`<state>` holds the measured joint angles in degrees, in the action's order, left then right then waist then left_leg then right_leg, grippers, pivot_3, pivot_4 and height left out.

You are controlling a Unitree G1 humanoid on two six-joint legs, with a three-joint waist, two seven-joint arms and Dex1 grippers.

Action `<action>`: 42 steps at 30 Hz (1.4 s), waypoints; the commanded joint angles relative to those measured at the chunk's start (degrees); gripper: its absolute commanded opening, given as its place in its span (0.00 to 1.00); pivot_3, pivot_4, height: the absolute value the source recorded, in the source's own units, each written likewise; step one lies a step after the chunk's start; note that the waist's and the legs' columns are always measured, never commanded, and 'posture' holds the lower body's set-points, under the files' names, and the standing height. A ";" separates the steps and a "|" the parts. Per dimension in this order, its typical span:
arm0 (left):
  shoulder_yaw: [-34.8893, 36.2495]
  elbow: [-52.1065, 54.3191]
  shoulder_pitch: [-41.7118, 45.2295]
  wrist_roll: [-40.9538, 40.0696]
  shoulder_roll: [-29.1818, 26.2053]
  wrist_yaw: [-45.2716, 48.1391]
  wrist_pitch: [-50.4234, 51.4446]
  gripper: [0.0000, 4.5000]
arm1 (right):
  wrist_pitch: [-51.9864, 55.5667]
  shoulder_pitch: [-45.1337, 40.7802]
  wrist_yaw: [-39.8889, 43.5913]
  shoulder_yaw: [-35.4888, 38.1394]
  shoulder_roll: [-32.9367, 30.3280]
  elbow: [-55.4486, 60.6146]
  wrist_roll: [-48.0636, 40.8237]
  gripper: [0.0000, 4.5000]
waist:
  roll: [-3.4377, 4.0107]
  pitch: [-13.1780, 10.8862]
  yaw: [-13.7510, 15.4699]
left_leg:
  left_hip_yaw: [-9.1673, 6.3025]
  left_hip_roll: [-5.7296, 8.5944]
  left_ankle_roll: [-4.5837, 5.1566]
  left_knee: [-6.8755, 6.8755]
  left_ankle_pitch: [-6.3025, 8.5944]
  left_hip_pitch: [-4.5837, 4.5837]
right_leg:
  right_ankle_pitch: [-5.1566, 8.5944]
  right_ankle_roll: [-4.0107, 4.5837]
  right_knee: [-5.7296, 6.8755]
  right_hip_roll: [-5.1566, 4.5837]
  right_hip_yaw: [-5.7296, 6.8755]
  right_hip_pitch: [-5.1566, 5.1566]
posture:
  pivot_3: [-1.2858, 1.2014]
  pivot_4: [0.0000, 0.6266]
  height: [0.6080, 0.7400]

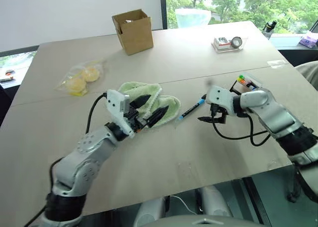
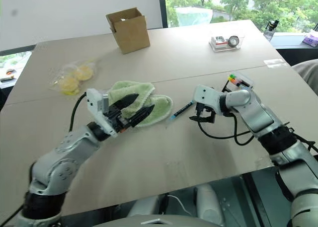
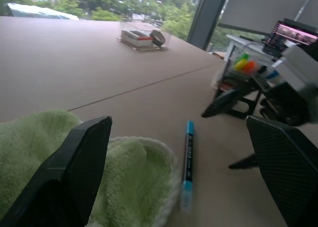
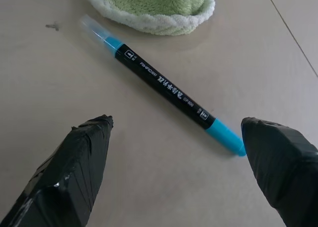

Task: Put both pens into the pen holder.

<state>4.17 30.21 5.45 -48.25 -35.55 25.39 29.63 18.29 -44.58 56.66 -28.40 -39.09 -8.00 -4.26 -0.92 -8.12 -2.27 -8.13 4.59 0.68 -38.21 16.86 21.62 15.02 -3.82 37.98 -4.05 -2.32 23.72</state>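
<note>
The blue-capped pen (image 4: 164, 95) lies flat on the desk (image 1: 198, 53), beside the green cloth (image 1: 149, 100). The right gripper (image 1: 208, 118) hangs just above it, released, 1 finger on either side. The pen holder (image 1: 244, 84) stands behind that arm. The left gripper (image 1: 149, 113) hovers over the cloth, spread and empty.

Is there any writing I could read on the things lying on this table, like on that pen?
Pen: white print runs along the black barrel, with small boxed symbols at both ends; the larger Chinese characters are partly readable, the smallest print is hard to make out.
Clear tray: the things in it show no readable label.
Cardboard box: no writing visible.
Pen holder: no writing visible.
</note>
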 commanded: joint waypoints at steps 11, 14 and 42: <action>4.46 9.54 -7.59 -1.54 -6.48 7.80 4.45 1.00 | -20.65 -15.23 11.76 -2.67 11.52 -31.62 11.63 0.98 | 0.04 -0.03 -0.19 | -0.09 0.07 -0.01 0.06 0.00 0.14 | -0.04 -0.07 -0.22 -0.05 -0.04 0.11 | 0.52 0.24 1.00; 4.85 10.36 -8.86 -0.39 -5.88 6.97 4.09 1.00 | -24.21 -18.83 12.76 -3.27 12.96 -39.25 14.68 0.98 | 0.05 -0.04 -0.06 | -0.12 0.08 -0.01 0.05 0.00 0.08 | -0.05 -0.06 -0.14 -0.05 -0.03 0.09 | 0.52 0.24 1.00; 3.32 12.75 -16.21 7.71 -1.51 6.98 1.65 1.00 | 6.25 -2.14 26.21 0.60 5.42 -3.78 17.17 0.69 | 0.07 0.06 1.39 | -0.20 0.12 -0.01 0.05 0.02 0.03 | -0.06 -0.04 -0.15 -0.09 -0.03 -0.01 | 0.52 0.24 1.00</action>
<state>6.66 42.34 -10.74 -41.45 -36.17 30.63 32.91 20.60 -48.44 82.15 -26.47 -35.62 -15.62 14.55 -0.85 -8.06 -0.88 -8.34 4.71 0.67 -38.16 16.88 21.65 14.96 -3.86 37.82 -4.14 -2.36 23.71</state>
